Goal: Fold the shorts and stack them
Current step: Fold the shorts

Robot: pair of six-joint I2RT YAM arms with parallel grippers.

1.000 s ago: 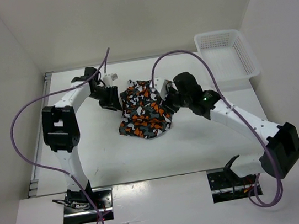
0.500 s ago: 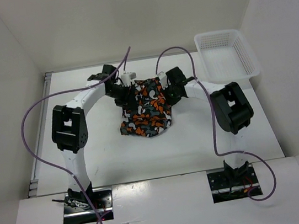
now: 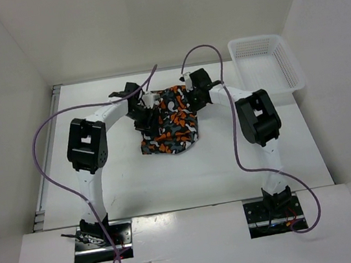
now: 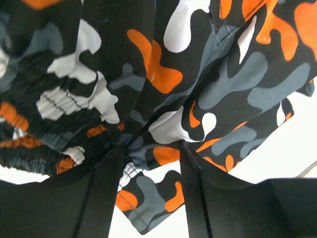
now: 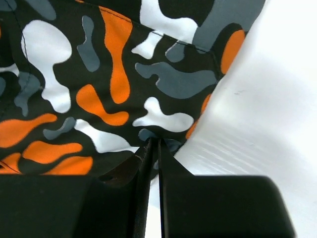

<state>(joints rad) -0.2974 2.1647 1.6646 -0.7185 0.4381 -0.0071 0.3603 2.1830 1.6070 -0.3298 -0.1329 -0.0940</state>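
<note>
The shorts point(image 3: 169, 124), printed in orange, white, grey and black, lie bunched at the middle back of the table. My left gripper point(image 3: 148, 109) is at their far left edge. In the left wrist view its fingers point(image 4: 104, 188) stand somewhat apart, with a gathered bunch of the shorts point(image 4: 198, 74) between the tips of the gripper point(image 4: 151, 148). My right gripper point(image 3: 191, 96) is at the far right edge. In the right wrist view the gripper point(image 5: 154, 144) is pinched nearly shut on the hem of the shorts point(image 5: 99, 74). The fabric lies on the table.
A white mesh basket point(image 3: 264, 63) stands at the back right corner. The walls point(image 3: 166, 21) enclose the table on the left, back and right. Purple cables point(image 3: 46, 143) loop over both arms. Bare white table point(image 3: 169, 178) lies in front of the shorts.
Both grippers have moved closer together, the right one toward the back of the table. The right arm has folded back from its long reach.
</note>
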